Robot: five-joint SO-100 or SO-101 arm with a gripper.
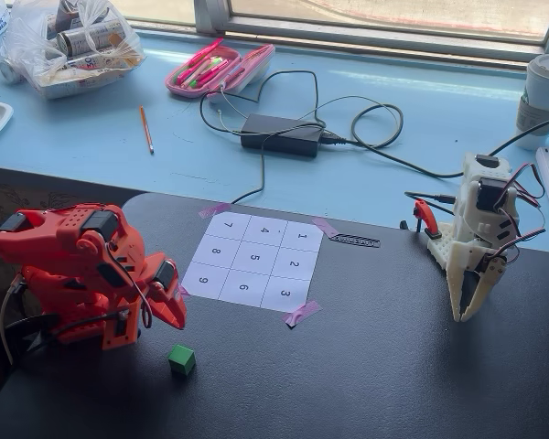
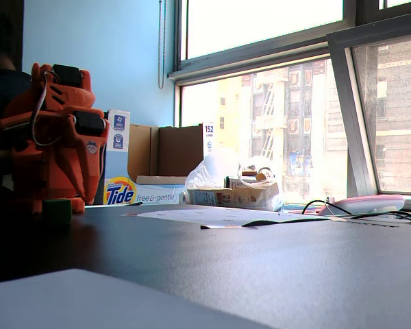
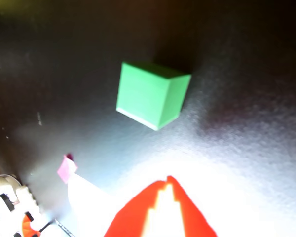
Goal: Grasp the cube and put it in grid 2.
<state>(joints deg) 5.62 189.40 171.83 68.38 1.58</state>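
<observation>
So the orange arm (image 1: 78, 274) is sitting folded up at the left of the dark tabletop (image 1: 366, 366) in a fixed view, with its gripper (image 1: 177, 322) pointing down, tips hanging just above the surface. In the wrist view the gripper (image 3: 167, 180) is showing two red fingers (image 3: 187, 217) meeting at their tips, so it's looking closed and it's holding nothing.

The cube (image 1: 181, 359) is sitting on the tabletop just in front of the gripper, not touching it, well off the numbered sheet. Wrist view is showing the cube (image 3: 150, 96) turned at an angle with bare tabletop between it and the fingertips. In the low fixed view the cube (image 2: 57, 210) is sitting in shadow at the arm's base.

Grid 2 (image 1: 294, 264) is lying empty in the sheet's right column, between 1 and 3. A white arm (image 1: 476, 247) is standing at the right edge, gripper pointing down.
</observation>
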